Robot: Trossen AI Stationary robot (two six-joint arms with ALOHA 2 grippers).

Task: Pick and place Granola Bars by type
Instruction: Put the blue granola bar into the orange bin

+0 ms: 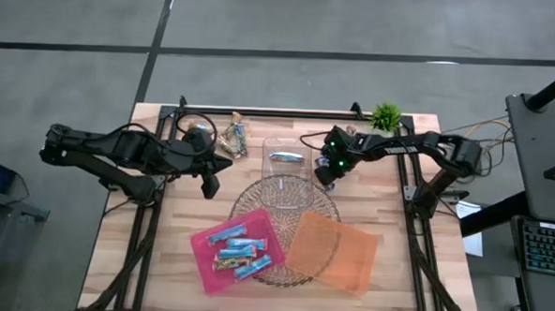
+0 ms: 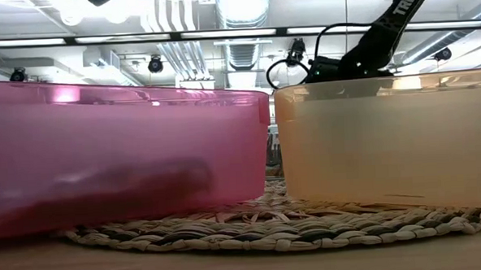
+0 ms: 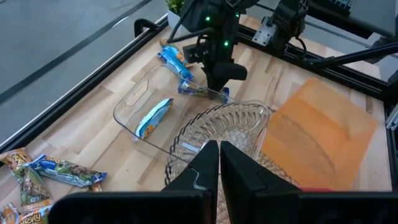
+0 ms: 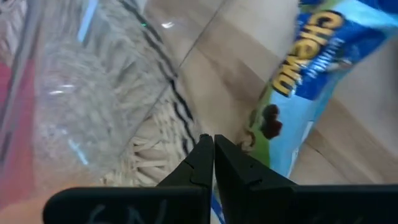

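Note:
Several light blue bars (image 1: 238,251) lie in the pink tray (image 1: 203,265). One blue bar (image 3: 153,117) lies in the clear box (image 1: 286,167). A few more bars (image 1: 231,135) sit near the table's far edge, left of the box. My right gripper (image 4: 212,144), shut, is low at the box's right side, its tips beside the end of a blue Chewy bar (image 4: 305,81) that lies flat on the wood. A second bar (image 3: 174,61) lies behind it. My left gripper (image 3: 219,155) is shut and hovers left of the box. My right gripper comes from above, slanting down, with its shut fingertips (image 4: 202,149) right beside the lower end (image 4: 255,140) of the blue bar. I cannot tell whether they touch it or have any wrapper between them. The bar lies flat on the table.
A round woven mat (image 1: 285,198) lies under the box, the pink tray and the orange tray (image 1: 334,254). A small green plant (image 1: 385,114) stands at the far edge. Black frame rails (image 1: 143,234) run along both sides. Bare wood shows at the near left and right.

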